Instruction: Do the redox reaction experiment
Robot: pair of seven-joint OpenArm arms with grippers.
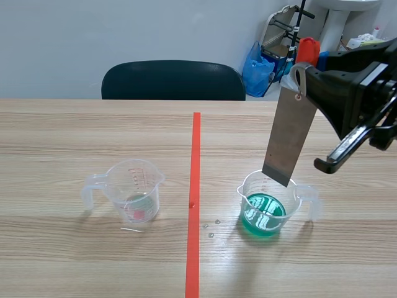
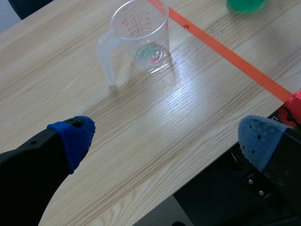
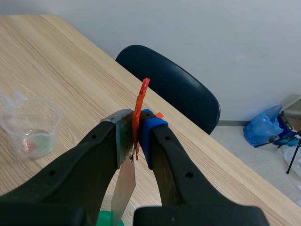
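right gripper (image 3: 135,137) holds metal strip (image 1: 288,133) over beaker (image 1: 268,210)

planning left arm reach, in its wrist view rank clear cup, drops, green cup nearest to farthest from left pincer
From the open left pincer:
1. clear cup, straight ahead, this side of the tape.
2. drops, just beyond the tape.
3. green cup, farthest, beyond the drops.

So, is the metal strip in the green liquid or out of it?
Out. Held by the right gripper, the metal strip ends at the cup's rim, above the green liquid.
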